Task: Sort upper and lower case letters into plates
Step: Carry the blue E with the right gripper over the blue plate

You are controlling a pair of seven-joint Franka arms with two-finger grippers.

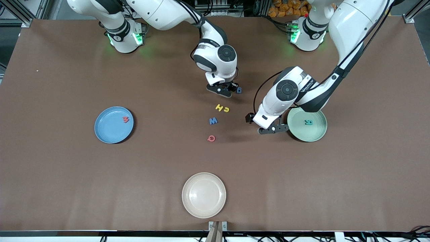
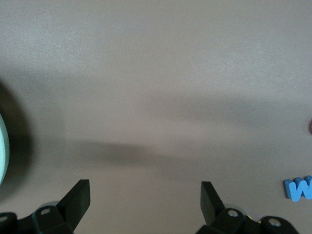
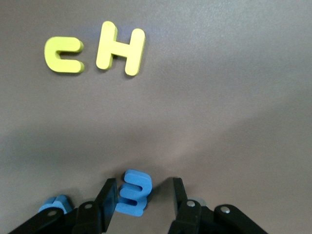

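My right gripper is down at the table with its jaws around a blue letter. One finger touches the letter and a gap remains at the other finger. A second blue letter lies right beside that gripper. Two yellow letters, a blue W and a red letter lie nearer the front camera. The blue plate holds a red letter. The mint green plate holds a teal letter. My left gripper hangs open and empty beside the mint plate.
A cream-beige plate stands near the table's front edge. The left wrist view shows bare brown table between the open jaws of my left gripper, with the blue W off to one side and the mint plate's rim at the other.
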